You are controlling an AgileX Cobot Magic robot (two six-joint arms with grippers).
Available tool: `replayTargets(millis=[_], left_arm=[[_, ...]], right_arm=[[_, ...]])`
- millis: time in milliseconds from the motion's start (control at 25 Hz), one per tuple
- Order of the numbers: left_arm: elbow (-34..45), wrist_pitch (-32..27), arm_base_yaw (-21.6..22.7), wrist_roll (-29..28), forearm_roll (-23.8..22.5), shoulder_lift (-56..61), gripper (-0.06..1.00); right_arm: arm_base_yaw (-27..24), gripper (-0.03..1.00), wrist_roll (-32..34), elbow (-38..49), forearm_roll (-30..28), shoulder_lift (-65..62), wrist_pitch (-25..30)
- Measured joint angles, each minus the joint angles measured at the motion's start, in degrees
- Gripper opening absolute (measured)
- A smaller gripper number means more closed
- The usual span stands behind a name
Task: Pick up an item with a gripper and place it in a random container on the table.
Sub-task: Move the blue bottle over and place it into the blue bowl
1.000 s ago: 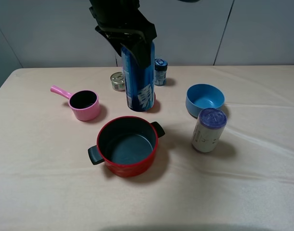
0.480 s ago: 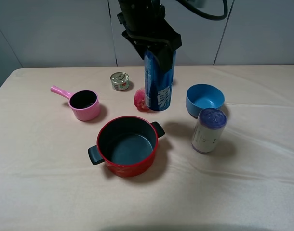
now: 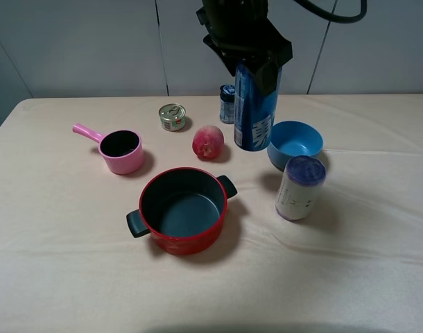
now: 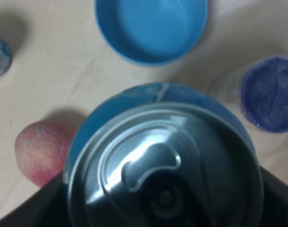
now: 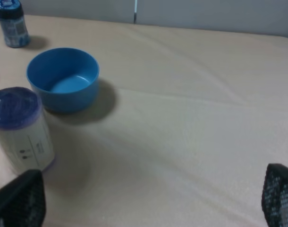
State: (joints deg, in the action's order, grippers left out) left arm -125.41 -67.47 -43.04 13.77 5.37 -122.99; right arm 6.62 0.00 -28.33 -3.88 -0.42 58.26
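Left jaws: clamped on the tall shiny blue drink can with silver top and white markings, gripping it near its upper end; my black left arm comes down from above.
Right jaws: apart, holding nothing; my right wrist view shows one dark finger at each lower corner, with bare cloth between them.
Blue drink can: upright in my left jaws, its base apparently clear of the cloth, just beside the bowl. My left wrist view looks straight down on its silver pull-tab top.
Container: round light-blue bowl, empty, standing on the counter; the can hangs at its side, not over its opening.
Counter: wide top under a beige, slightly wrinkled cloth.
Fruit: round red-pink fruit, on the cloth on the can's other side from the bowl.
Jar: small jar with a dark-blue cap, behind the can, near the back edge.
Cylinder: white cylinder with a purple top, upright, just in front of the bowl.
Pot: red pot with black handles, empty, in front of the fruit.
Cup: pink cup with a long handle, on the left side, well apart from the can.
Tin: small round metal tin with a ring-pull lid, between the cup and the jar.
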Motion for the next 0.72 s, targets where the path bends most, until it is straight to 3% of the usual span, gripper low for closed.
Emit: replayTargets(millis=[720], left_arm=[[-1.1,0.0,-0.7,0.2,-0.3,-1.5,0.68]], right_arm=[[0.0,0.69,0.0,0.0,0.0,0.0,0.0]])
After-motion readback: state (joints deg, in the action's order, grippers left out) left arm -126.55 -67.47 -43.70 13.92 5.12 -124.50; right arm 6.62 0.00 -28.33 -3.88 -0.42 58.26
